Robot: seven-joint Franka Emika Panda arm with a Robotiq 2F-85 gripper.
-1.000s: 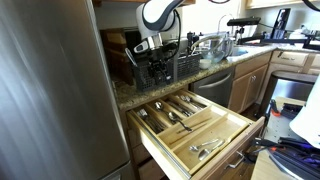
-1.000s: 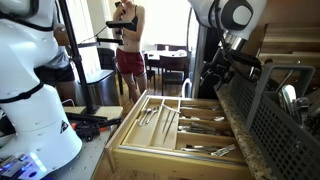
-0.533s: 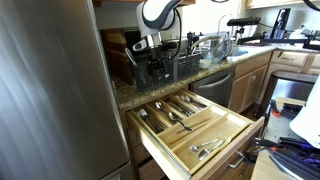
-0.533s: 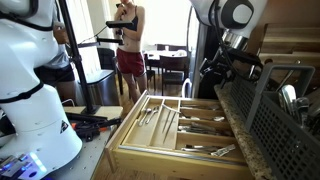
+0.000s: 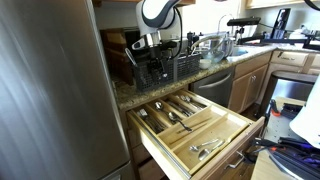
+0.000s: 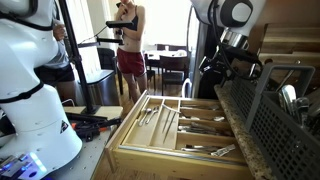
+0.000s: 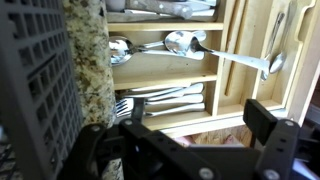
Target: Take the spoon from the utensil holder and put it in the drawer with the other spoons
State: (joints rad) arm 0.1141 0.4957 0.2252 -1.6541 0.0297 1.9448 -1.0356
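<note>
The utensil holder is a black grid basket on the granite counter; it also shows in the other exterior view and at the left of the wrist view. My gripper hangs at the basket's near end, above the counter edge. In the wrist view its fingers are wide apart with nothing between them. The drawer is pulled open below. The other spoons lie in its compartments. I cannot pick out the spoon in the basket; something silvery shows through its grid.
Forks lie in the compartment beside the spoons. A steel fridge stands close beside the drawer. Glass bowls sit behind the basket. A white robot stands near the drawer, and a person is in the room beyond.
</note>
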